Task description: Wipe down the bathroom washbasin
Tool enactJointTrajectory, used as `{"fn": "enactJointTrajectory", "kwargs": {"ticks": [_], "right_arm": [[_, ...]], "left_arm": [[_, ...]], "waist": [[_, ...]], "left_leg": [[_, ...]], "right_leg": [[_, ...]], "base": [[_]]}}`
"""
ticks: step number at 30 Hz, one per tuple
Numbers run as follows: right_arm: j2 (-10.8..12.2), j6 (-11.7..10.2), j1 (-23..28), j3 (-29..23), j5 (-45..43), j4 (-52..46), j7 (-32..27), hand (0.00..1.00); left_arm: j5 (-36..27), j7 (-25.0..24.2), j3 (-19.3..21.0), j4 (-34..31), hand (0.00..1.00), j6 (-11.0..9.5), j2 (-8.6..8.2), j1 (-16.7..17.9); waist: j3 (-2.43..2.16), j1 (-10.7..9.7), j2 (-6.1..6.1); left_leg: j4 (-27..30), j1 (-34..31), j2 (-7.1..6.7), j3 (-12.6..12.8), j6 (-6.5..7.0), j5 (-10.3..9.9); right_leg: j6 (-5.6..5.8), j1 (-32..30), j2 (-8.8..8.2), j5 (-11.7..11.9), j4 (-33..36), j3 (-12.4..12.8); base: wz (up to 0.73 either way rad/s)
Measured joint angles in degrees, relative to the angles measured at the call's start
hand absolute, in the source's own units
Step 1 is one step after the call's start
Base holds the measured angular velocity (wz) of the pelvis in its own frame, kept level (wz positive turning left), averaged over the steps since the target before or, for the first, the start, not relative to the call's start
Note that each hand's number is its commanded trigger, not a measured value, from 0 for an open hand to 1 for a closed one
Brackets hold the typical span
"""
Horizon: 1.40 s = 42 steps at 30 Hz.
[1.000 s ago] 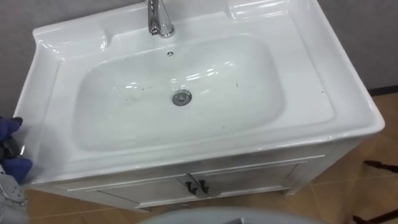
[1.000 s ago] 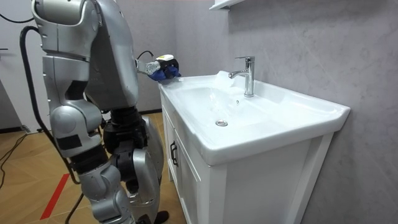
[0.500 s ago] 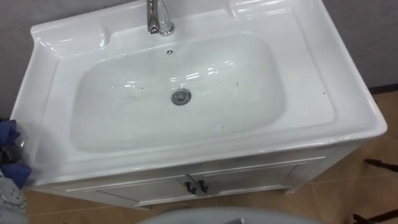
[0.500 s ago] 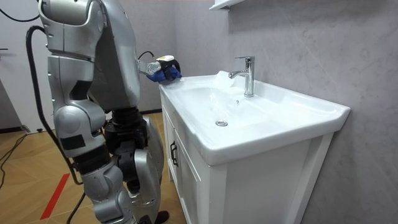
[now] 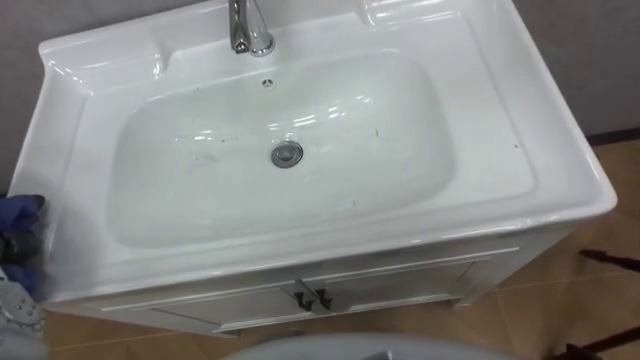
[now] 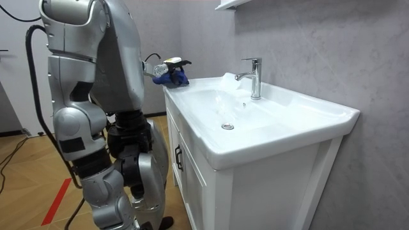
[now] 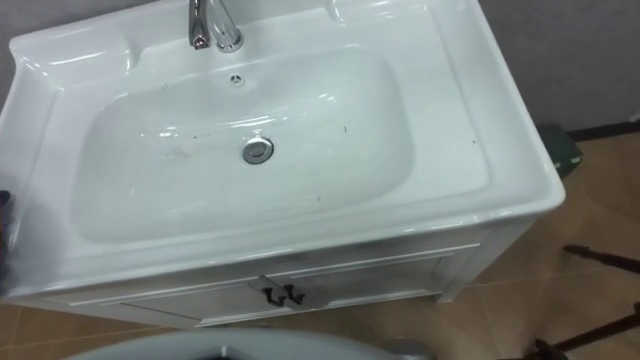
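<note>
One white basin (image 5: 350, 130) sits on its cabinet (image 5: 390, 288) below me, tap (image 5: 245, 30) at the back. Just off its left end, my robot's left hand (image 6: 167, 64) grips a bunched blue cloth (image 6: 172, 78).

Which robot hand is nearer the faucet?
Left. The left robot hand, holding blue cloth, is at the basin's left edge, left of the faucet; the right robot hand is hidden.

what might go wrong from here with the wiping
The blue cloth at the left hand sits beside the basin's left rim; it may snag on that edge coming in. The faucet stands at the basin's back, so a far sweep could knock it. Small dark specks lie scattered in the basin and may be missed.
</note>
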Motion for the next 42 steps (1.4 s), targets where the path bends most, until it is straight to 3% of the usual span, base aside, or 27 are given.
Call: {"fn": "enactJointTrajectory", "kwargs": {"ticks": [7, 17, 26, 42], "right_arm": [[0.0, -0.1, 0.0, -0.1, 1.2, 0.0, -0.2, 0.00], [0.1, -0.4, 0.9, -0.1, 1.4, -2.1, 0.2, 0.00], [0.3, -0.1, 1.5, -0.2, 1.1, -1.8, -0.4, 0.00], [1.7, 0.4, 2.3, -0.1, 1.9, -1.6, -0.5, 0.00]], "left_arm": [[0.0, 0.1, -0.2, -2.3, 0.00, -0.3, 0.00, -0.5], [-0.1, 0.1, -0.2, -9.8, 0.00, -1.3, 0.00, -0.5], [0.0, 0.2, -0.1, -10.2, 0.00, -1.3, 0.00, -1.8], [0.0, 0.6, -0.1, -10.2, 0.00, -1.3, 0.00, -3.3]], "waist": [[0.06, -0.1, 0.32], [-0.34, -0.6, 1.52], [-0.20, -1.9, 1.84], [-0.10, -1.5, 1.84]], "left_leg": [[-0.1, 0.0, -0.02, 0.0, 0.00, 0.0], [-0.4, 0.2, -0.11, 0.2, -0.01, 0.0], [-0.3, 0.3, -0.08, 0.6, 0.00, 0.0], [-0.5, 1.1, -0.08, 1.0, 0.00, 0.0]], "right_leg": [[-0.01, 0.1, 0.08, 0.0, -0.4, 0.2], [0.00, 0.3, 0.06, 0.0, -0.6, 0.5], [-0.02, 0.1, 0.11, 0.0, -0.5, 1.5], [-0.29, 0.1, 0.99, 0.2, -0.6, 5.8]], "base": [[0.00], [-0.01], [-0.02], [-0.03]]}}
